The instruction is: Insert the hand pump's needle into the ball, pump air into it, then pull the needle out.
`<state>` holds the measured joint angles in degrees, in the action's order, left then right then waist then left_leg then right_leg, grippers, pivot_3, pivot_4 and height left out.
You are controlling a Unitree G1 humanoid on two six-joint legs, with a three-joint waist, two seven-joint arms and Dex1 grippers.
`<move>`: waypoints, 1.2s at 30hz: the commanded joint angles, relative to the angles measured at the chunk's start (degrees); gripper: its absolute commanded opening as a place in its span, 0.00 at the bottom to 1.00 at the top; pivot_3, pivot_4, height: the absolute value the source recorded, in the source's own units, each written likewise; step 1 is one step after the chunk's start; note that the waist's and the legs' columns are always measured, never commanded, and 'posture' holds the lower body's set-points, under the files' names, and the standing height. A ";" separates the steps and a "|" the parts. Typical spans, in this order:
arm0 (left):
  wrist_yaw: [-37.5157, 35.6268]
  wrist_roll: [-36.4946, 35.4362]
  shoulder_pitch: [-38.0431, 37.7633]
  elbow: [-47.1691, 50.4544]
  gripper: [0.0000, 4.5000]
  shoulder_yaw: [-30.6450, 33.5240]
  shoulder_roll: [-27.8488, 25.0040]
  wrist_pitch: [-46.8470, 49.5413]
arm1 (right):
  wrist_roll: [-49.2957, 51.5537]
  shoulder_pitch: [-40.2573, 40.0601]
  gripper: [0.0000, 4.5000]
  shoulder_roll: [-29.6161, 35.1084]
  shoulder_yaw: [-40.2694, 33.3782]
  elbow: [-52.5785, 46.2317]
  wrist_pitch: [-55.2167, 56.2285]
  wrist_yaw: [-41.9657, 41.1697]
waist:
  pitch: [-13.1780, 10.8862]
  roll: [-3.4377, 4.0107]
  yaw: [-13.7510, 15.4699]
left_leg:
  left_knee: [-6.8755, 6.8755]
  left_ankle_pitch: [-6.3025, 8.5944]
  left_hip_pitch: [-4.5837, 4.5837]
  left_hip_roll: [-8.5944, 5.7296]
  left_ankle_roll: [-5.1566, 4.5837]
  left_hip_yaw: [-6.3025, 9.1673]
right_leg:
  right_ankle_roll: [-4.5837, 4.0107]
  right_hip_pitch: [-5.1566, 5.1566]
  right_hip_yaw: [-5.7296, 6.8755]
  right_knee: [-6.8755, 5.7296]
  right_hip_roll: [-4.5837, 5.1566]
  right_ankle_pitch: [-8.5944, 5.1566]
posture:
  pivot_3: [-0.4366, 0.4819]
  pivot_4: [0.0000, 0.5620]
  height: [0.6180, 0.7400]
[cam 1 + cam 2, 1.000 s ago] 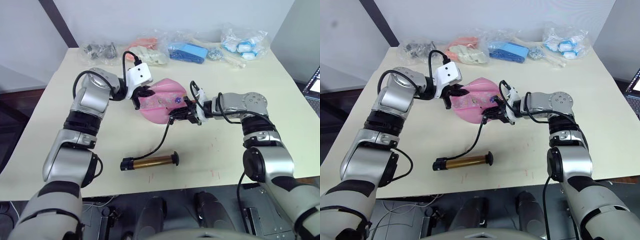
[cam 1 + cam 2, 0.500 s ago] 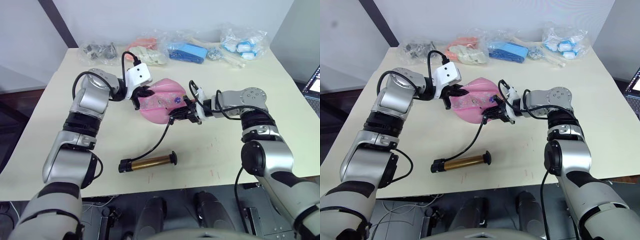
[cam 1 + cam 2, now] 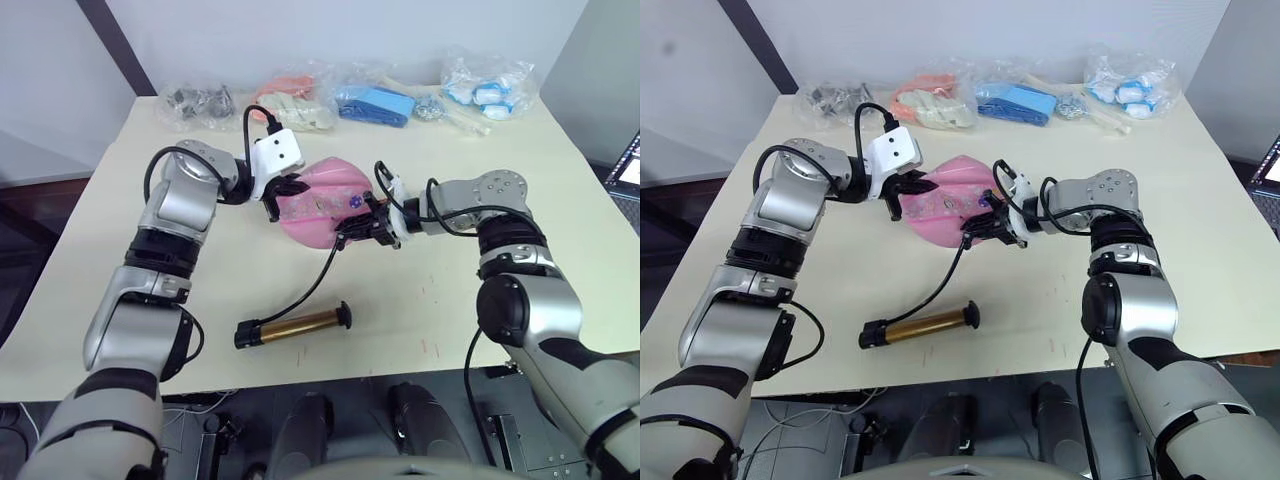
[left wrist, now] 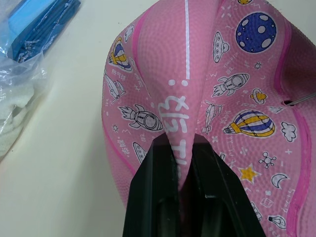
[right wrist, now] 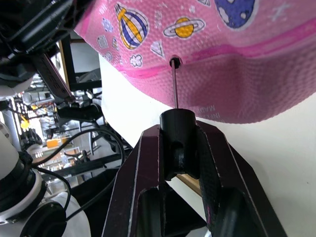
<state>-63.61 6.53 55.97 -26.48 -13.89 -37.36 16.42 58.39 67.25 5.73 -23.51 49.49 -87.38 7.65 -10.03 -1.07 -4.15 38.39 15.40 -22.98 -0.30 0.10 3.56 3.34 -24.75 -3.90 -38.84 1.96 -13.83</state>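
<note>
A cream tabletop [image 3: 560, 200] stands against a pale wall, a dark diagonal strip crossing the wall's left part; along the far edge lie clear plastic bags: dark metal parts [image 3: 198, 103], orange and cream pieces [image 3: 290, 95], a blue item [image 3: 376, 104], and blue-and-white items [image 3: 488, 92] near the far right corner; the flattish pink ball [image 3: 325, 205] lies around the middle of the tabletop, toward the far edge; the left gripper [image 3: 278, 196] has its jaws pinched shut on a raised fold of the ball, which the left wrist view shows squeezed between the two black fingers [image 4: 157, 197], among rocket and balloon prints; the right gripper [image 3: 362, 228] has its jaws closed on the black needle holder [image 5: 177, 136]; the right wrist view shows the needle [image 5: 175, 84] entering the ball's valve hole; from the holder the thin black hose [image 3: 305, 290] curves toward the near edge to the hand pump [image 3: 295, 324], lying flat near that edge, well apart from both grippers.
</note>
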 commanded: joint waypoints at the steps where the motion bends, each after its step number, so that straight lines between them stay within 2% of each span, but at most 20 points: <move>1: -0.12 -0.50 -0.03 2.51 0.01 0.90 -0.71 -0.37 | -1.81 1.26 0.08 -1.09 -1.29 -0.55 -1.87 -1.72 | 0.00 0.00 0.00 | 0.00 0.00 0.00 0.00 0.00 0.00 | 0.00 0.00 0.00 0.00 0.00 0.00 | 0.48 0.27 1.00; 36: 0.35 -0.54 -0.74 2.21 0.01 0.87 -0.97 -1.99 | -15.76 2.63 0.08 -2.53 -8.95 -0.84 -5.02 -7.53 | 0.01 0.01 -0.05 | 0.00 -0.02 0.03 -0.02 0.03 0.00 | 0.00 0.00 -0.01 -0.02 0.01 0.00 | 0.48 0.27 1.00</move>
<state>-63.39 6.15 54.86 -25.35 -13.69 -37.92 15.23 43.18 68.79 3.55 -32.14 49.75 -91.25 0.43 -10.03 -1.07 -4.19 38.39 15.39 -22.95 -0.33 0.13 3.56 3.34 -24.75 -3.91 -38.86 1.98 -13.83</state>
